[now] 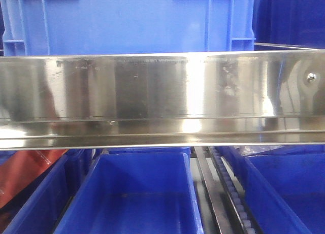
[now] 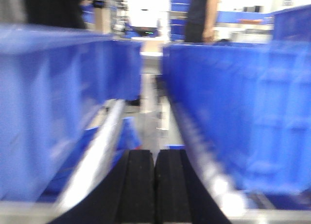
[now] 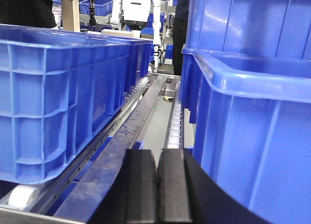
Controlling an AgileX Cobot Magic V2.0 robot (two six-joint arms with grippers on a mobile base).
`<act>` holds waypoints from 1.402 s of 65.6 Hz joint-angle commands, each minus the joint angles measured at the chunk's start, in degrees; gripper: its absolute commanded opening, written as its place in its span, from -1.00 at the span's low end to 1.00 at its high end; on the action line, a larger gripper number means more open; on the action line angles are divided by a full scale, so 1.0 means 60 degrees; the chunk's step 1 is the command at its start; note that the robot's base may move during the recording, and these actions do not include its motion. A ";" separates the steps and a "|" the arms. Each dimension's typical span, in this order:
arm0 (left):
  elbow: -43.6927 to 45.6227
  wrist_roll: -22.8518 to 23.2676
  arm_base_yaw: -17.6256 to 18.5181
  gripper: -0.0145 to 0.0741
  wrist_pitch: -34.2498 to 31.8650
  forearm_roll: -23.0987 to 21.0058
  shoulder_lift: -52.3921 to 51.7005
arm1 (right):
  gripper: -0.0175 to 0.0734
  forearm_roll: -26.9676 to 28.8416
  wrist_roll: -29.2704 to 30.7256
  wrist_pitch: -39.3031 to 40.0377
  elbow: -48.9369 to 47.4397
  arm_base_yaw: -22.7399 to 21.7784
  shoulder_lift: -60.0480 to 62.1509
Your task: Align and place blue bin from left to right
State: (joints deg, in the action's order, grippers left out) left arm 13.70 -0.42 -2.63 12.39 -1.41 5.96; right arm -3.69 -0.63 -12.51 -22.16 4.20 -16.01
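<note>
Left gripper [image 2: 155, 185] pads together, holds nothing, points down gap between bins; view blurred. Right gripper [image 3: 156, 187] also closed and empty, low over roller track [image 3: 172, 124]. Blue bin [image 1: 127, 21] stands behind steel rail [image 1: 162, 99], not touched. Judgement: aligning not yet begun, whole placing remains.

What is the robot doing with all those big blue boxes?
It is meant to line up the blue bin on a roller track. Right now it holds nothing. The left gripper and right gripper are both shut and empty, pointing down the gap between rows of blue bins. In the front view, a shiny steel rail crosses in front of the bin, with more bins sitting below it. The left wrist view is blurry. People stand far back.
</note>
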 commanded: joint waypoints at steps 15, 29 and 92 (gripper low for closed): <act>-0.2283 -0.0179 -0.0467 -0.92 -0.1763 -0.0098 -0.0994 | -0.77 -0.0120 0.0054 0.0250 0.0034 -0.0029 0.0042; -0.2283 -0.0179 -0.0467 -0.92 -0.1303 -0.0098 -0.0994 | -0.77 -0.0120 0.0054 0.0229 0.0034 -0.0029 0.0042; -0.2283 -0.0179 -0.0467 -0.92 -0.1303 -0.0098 -0.0994 | -0.77 0.0770 0.0054 0.0434 0.1393 -0.1773 0.1452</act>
State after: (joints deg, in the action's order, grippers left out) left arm -0.08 -1.45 -5.27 5.80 -1.75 0.40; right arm -0.56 -0.63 -12.19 -17.27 -3.52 -10.36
